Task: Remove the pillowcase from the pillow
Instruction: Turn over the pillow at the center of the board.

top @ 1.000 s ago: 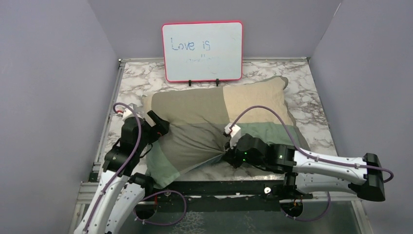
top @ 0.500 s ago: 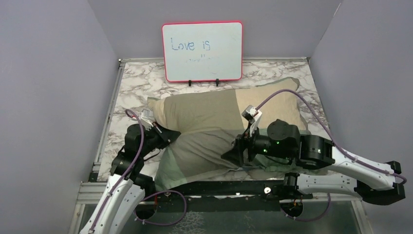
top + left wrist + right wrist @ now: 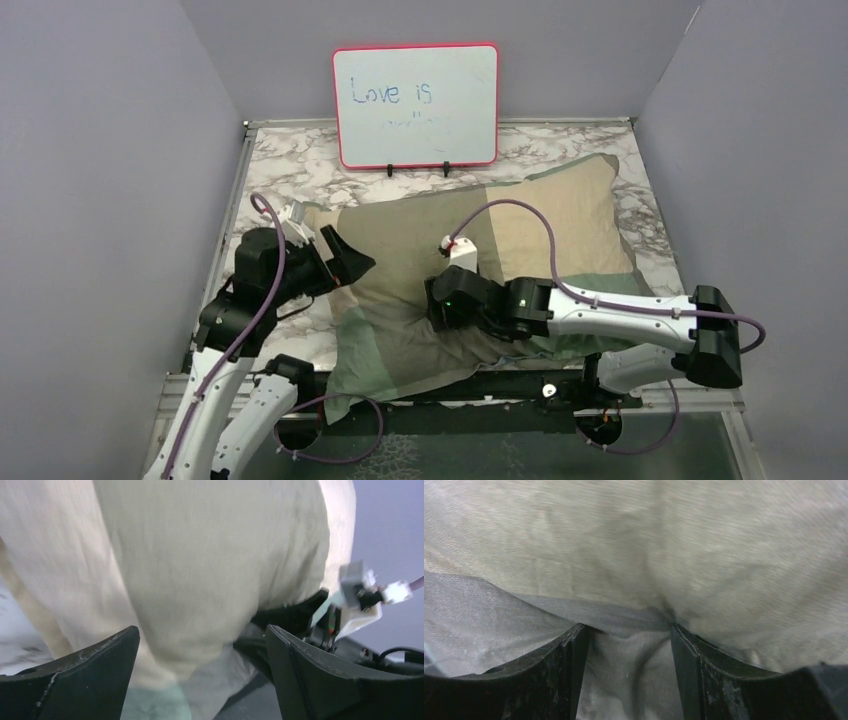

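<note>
The pillowcase (image 3: 520, 220), in tan, olive and pale green blocks, lies slanted across the marble table with the pillow hidden inside it. My left gripper (image 3: 358, 262) hangs open at its left end. In the left wrist view the tan cloth (image 3: 200, 555) bulges just beyond the wide-open left gripper (image 3: 200, 635), with nothing clamped. My right gripper (image 3: 438, 305) presses down on the middle of the case. In the right wrist view the right gripper (image 3: 626, 630) stands open, its fingertips (image 3: 574, 640) dug into the cloth (image 3: 634, 545), with a grey fold bunched between the jaws.
A red-framed whiteboard (image 3: 415, 105) stands on its stand at the back of the table (image 3: 290, 165). Grey walls close in left and right. A metal rail (image 3: 450, 385) runs along the near edge. The right arm's wrist (image 3: 360, 600) shows in the left wrist view.
The right gripper let go of the near bunch, opened and shifted slightly over the case's middle. The left gripper shut briefly, reopened and rose. The pillow shifted right.
</note>
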Available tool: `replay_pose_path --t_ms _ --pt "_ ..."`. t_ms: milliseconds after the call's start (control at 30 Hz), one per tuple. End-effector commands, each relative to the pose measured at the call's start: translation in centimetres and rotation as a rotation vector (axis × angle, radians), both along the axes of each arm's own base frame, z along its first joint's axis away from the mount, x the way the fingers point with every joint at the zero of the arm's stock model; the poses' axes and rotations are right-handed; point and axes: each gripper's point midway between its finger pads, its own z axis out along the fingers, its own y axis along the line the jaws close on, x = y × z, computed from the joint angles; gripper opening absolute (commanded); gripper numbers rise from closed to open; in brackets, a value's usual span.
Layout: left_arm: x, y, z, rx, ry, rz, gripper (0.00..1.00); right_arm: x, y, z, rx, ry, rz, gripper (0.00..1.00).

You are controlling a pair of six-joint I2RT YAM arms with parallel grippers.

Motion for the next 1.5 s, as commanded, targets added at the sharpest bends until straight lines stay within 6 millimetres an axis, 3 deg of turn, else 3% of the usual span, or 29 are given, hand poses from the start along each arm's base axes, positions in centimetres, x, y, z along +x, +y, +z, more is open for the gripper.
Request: replay_pose_path --t_ms 0,100,200,367,500,633,767,867,967,1100,1200,1267,1333,1367,1467 --pt "2.9 3.5 2.5 0.281 -0.091 0.073 0.99 -4.1 -4.4 -6.6 -0.049 0.215 -0.083 0.64" --pt "6.1 4.1 3.7 0.397 -0.114 0.079 0.99 -5.8 -6.5 -9.8 -0.061 0.287 -0.097 0.63" --pt "9.7 3.1 4.3 0.443 -0.143 0.031 0.99 -6.6 -8.3 -11.5 -0.096 0.314 -0.116 0.63" --pt "14.6 -0.4 4.2 0.435 -0.209 -0.205 0.99 -6.3 -9.2 -11.5 -0.119 0.289 -0.133 0.63" --pt "17.4 -2.0 4.1 0.392 -0.261 -0.380 0.99 -5.9 -9.1 -10.8 -0.108 0.269 -0.139 0.63" --pt "16.9 -5.3 3.5 0.157 -0.263 -0.645 0.99 -5.8 -8.9 -10.4 -0.087 0.260 -0.135 0.64" --pt "13.9 -7.7 3.2 -0.078 -0.265 -0.861 0.99 -5.5 -9.3 -10.3 -0.100 0.244 -0.148 0.67" --pt "12.4 -8.5 2.5 -0.084 -0.268 -0.907 0.99 -5.3 -9.6 -10.2 -0.114 0.234 -0.158 0.68" --pt "11.7 -9.7 0.3 -0.035 -0.210 -0.914 0.99 -5.1 -9.6 -9.8 -0.114 0.225 -0.163 0.69" --pt "8.9 -11.2 -1.8 -0.069 -0.158 -1.002 0.98 -4.5 -9.6 -8.9 -0.119 0.196 -0.175 0.71" --pt "6.6 -12.5 -3.0 -0.029 -0.142 -1.061 0.74 -4.2 -9.8 -8.1 -0.115 0.181 -0.199 0.73" --pt "5.5 -12.9 -3.3 -0.033 -0.137 -1.090 0.48 -4.1 -9.7 -7.4 -0.100 0.176 -0.202 0.75" --pt "5.9 -12.6 -3.8 0.007 -0.119 -1.059 0.11 -3.9 -9.4 -6.2 -0.088 0.169 -0.198 0.76" --pt "6.4 -12.4 -4.0 0.038 -0.111 -1.032 0.00 -3.9 -9.3 -5.4 -0.080 0.165 -0.194 0.77" --pt "8.1 -12.1 -3.1 0.107 -0.135 -0.965 0.00 -3.9 -8.8 -2.6 -0.054 0.158 -0.162 0.79"
